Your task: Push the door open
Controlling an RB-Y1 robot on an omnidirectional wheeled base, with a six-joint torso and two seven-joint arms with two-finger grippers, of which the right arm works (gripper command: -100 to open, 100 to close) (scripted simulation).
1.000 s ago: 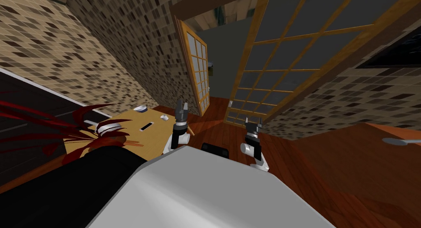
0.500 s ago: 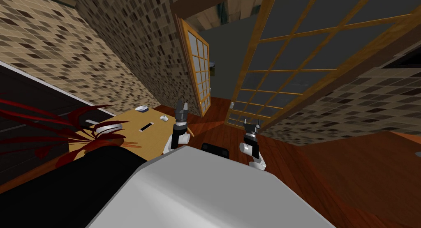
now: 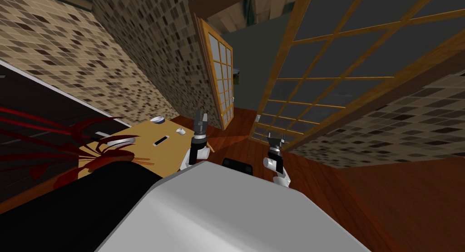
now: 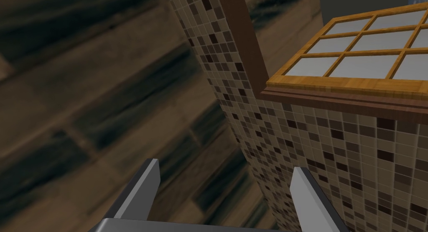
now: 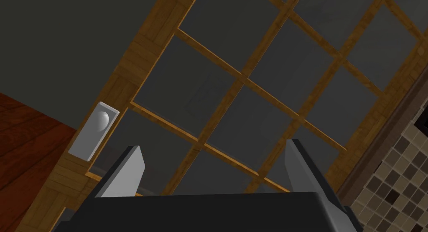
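Note:
A wooden lattice door with dark panes (image 3: 327, 72) stands ajar on the right of the doorway; a second lit leaf (image 3: 220, 76) hangs open on the left. My right gripper (image 3: 274, 135) is open, low down just in front of the right door's bottom corner. Through its wrist view the door's panes (image 5: 234, 95) are close ahead, with a grey knob plate (image 5: 95, 129) on the stile beside the left finger (image 5: 125, 171); the right gripper (image 5: 213, 166) holds nothing. My left gripper (image 3: 200, 115) is raised and open (image 4: 223, 187), pointing at the tiled wall (image 4: 334, 158) by the left leaf.
A tan table (image 3: 136, 149) stands at my left with a small bowl (image 3: 157, 120), a cup (image 3: 180, 131) and a red-leaved plant (image 3: 68, 140). Mosaic-tiled walls (image 3: 150, 58) flank the doorway. Red-brown wooden floor (image 3: 386, 195) spreads to the right.
My view has shifted: the right door looms larger and nearer, and a grey object at the right edge has slid out of view. The right gripper sits slightly closer to the door.

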